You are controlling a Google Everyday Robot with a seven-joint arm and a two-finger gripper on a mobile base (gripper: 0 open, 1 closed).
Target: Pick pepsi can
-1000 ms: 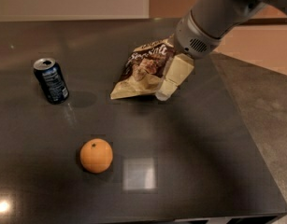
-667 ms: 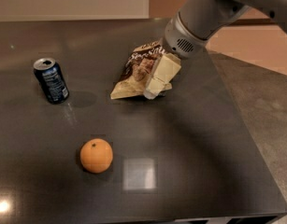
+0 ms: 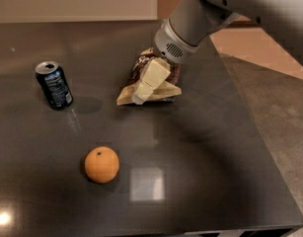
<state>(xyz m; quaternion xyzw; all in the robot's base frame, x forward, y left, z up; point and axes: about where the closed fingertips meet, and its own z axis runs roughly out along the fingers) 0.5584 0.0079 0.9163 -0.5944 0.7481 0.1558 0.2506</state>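
Note:
The pepsi can (image 3: 54, 84) is dark blue with a silver top and white print. It stands upright on the dark table (image 3: 200, 147) at the left. My gripper (image 3: 141, 95) hangs from the grey arm at the upper middle, over a snack bag, well to the right of the can and apart from it. It holds nothing.
A brown and tan snack bag (image 3: 152, 85) lies under the gripper. An orange (image 3: 101, 164) sits in front, nearer than the can. The table's right edge runs beside a grey floor (image 3: 279, 107). A wall stands behind the table.
The gripper has moved left, from the right side of the snack bag to over its middle. The can and the orange have not moved.

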